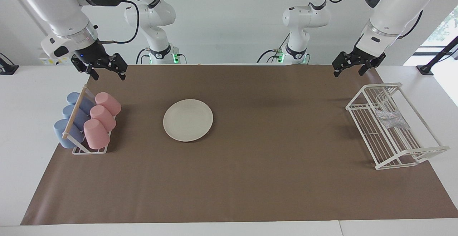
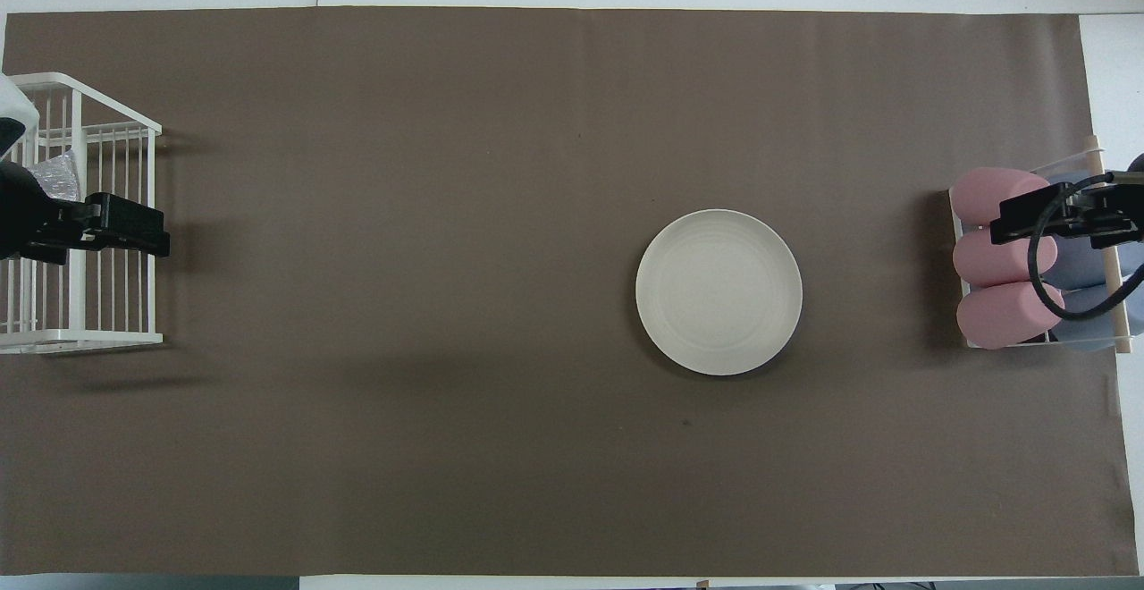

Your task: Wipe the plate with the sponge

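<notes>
The cream-white plate point(image 1: 188, 120) lies flat on the brown mat, toward the right arm's end; it also shows in the overhead view point(image 2: 719, 291). The silvery mesh sponge point(image 1: 393, 118) lies in the white wire rack point(image 1: 411, 159) at the left arm's end, and shows partly in the overhead view point(image 2: 54, 181). My left gripper point(image 1: 349, 70) is open and empty, raised above the mat's edge beside the rack's end nearer the robots; from above it point(image 2: 89, 228) overlaps the rack. My right gripper point(image 1: 108, 74) is open and empty, raised above the cup holder.
A holder point(image 1: 89, 151) with pink cups point(image 1: 102, 116) and blue cups point(image 1: 71, 116) stands at the right arm's end of the mat point(image 1: 250, 178); from above the pink cups point(image 2: 1001, 290) lie under the right gripper point(image 2: 1068, 214).
</notes>
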Action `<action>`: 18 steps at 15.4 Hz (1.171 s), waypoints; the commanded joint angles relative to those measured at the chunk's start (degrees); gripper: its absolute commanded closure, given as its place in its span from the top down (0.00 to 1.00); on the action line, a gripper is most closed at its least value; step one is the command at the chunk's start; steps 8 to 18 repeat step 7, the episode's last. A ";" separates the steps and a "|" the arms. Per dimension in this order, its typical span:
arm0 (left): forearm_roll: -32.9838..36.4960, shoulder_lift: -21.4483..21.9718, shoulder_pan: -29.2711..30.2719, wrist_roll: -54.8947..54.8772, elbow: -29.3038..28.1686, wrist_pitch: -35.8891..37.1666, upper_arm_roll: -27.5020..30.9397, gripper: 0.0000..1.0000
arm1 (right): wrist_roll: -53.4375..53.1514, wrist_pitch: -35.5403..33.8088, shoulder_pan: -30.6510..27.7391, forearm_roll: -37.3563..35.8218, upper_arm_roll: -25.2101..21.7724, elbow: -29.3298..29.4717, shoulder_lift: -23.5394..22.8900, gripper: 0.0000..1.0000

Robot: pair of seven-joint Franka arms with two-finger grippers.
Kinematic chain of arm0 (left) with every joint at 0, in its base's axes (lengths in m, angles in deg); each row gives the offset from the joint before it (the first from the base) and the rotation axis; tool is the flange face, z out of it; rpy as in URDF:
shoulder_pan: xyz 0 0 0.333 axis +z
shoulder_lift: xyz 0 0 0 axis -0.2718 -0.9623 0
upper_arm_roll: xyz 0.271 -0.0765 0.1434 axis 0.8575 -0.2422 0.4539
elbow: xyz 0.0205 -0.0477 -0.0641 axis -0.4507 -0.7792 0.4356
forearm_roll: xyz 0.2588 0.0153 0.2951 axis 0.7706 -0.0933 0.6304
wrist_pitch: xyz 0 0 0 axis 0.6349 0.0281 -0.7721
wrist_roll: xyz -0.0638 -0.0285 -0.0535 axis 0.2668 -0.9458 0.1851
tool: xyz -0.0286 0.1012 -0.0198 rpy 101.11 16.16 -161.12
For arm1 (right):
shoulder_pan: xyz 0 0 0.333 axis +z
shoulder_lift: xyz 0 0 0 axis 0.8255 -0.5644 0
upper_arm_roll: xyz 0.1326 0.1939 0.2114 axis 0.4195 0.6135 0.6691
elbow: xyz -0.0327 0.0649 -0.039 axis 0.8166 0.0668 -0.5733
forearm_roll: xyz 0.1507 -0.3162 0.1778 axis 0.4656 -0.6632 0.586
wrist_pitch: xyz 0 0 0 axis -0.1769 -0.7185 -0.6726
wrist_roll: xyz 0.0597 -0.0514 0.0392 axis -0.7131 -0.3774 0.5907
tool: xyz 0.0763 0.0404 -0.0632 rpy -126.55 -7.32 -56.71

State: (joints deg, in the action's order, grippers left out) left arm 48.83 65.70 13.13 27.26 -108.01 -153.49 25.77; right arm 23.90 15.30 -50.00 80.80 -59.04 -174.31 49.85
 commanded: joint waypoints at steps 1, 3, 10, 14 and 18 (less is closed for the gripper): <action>-2.62 0.56 -0.35 0.74 0.06 0.37 0.50 1.00 | -0.86 0.47 -0.36 -0.89 0.57 0.05 0.01 1.00; -3.60 0.20 -0.26 1.80 0.67 -0.25 0.59 1.00 | -0.95 0.47 -0.36 -0.89 0.57 0.14 0.00 1.00; -3.25 0.64 0.18 1.89 0.41 0.19 0.33 1.00 | -3.32 -0.06 -0.45 -0.89 0.57 0.14 0.00 1.00; -3.25 0.64 0.18 1.89 0.41 0.19 0.33 1.00 | -3.32 -0.06 -0.45 -0.89 0.57 0.14 0.00 1.00; -3.25 0.64 0.18 1.89 0.41 0.19 0.33 1.00 | -3.32 -0.06 -0.45 -0.89 0.57 0.14 0.00 1.00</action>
